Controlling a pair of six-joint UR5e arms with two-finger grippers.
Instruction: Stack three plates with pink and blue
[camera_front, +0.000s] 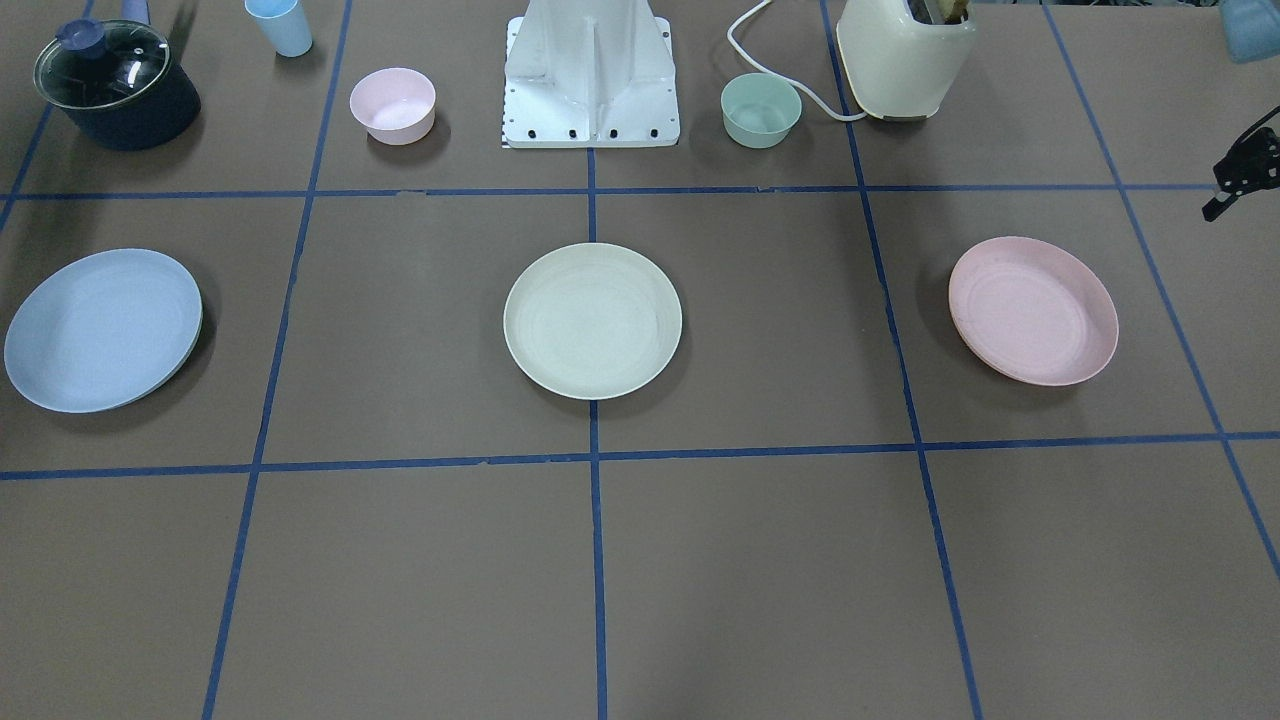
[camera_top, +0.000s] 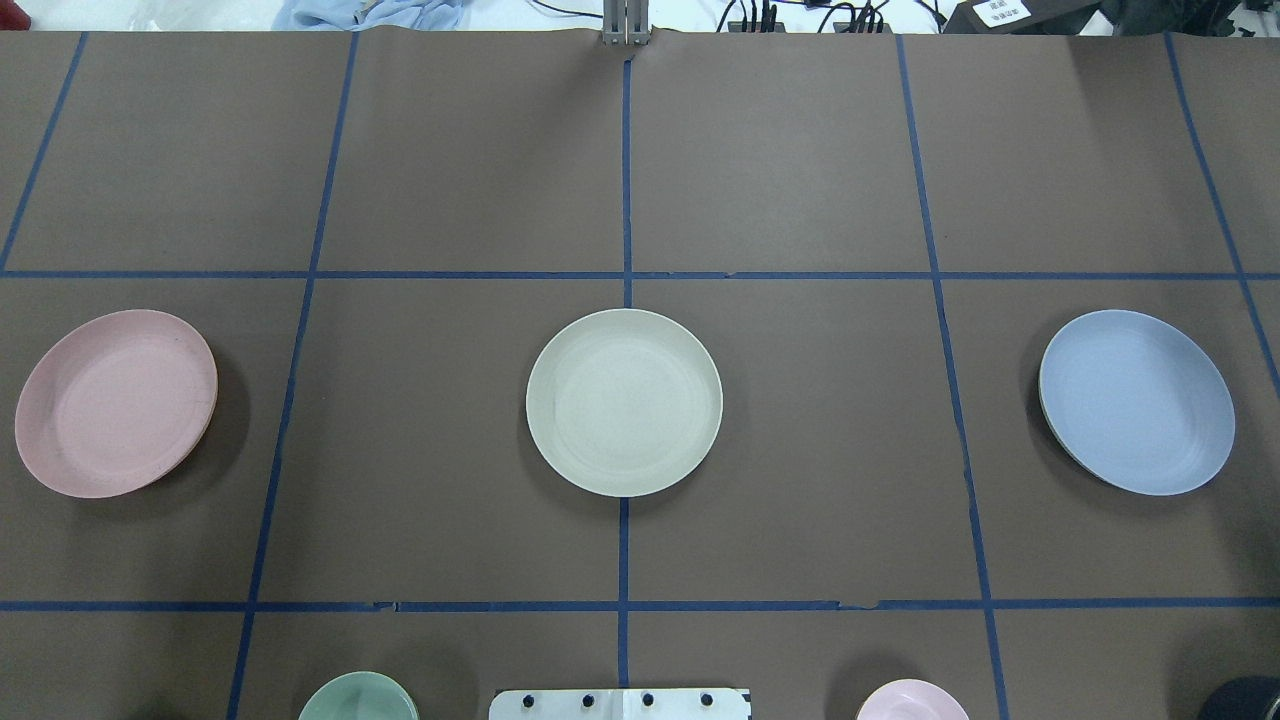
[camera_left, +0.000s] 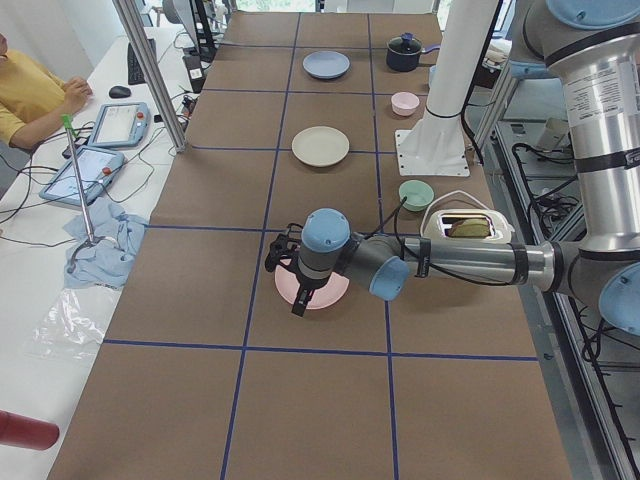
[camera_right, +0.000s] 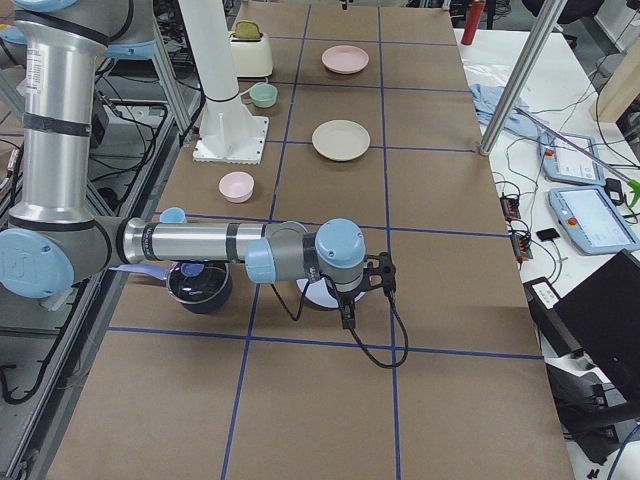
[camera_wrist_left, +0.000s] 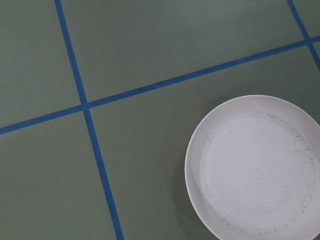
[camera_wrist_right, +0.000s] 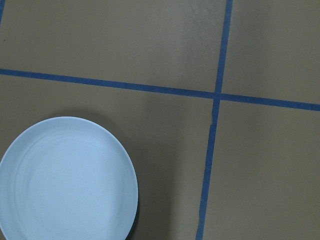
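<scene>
Along the robot-side edge of the table (camera_top: 800, 150) stand the white base (camera_front: 590, 90), a pink bowl (camera_front: 392, 105), a green bowl (camera_front: 761, 110), a cream toaster (camera_front: 905, 55), a lidded dark pot (camera_front: 115, 85) and a blue cup (camera_front: 281, 25). The overhead view cuts both bowls off at its bottom edge and shows the pot only as a dark corner.

Further out, midway between that edge and the far edge, the three plates lie flat in a row, well apart and none stacked. The pink plate (camera_front: 1033, 310) is toward the table's left end, the cream plate (camera_front: 592, 320) at the middle and the blue plate (camera_front: 103, 330) toward the right end.

The left gripper (camera_left: 285, 255) hangs above the table by the pink plate, clear of it. Whether it is right over the rim or just beside it cannot be told. The arm covers part of that plate in the left side view, and the front-facing view catches only a black scrap of the gripper at its right edge. The right gripper (camera_right: 346, 299) hangs likewise by the blue plate, which shows there only as a pale sliver behind the wrist.

Neither wrist view takes in its fingers, but both pairs are parted wide. Both plates lie on the table, not in any grasp. The left wrist view shows the pink plate washed out to white and cut off at its lower right corner. The right wrist view cuts the blue plate off at its lower left.
</scene>
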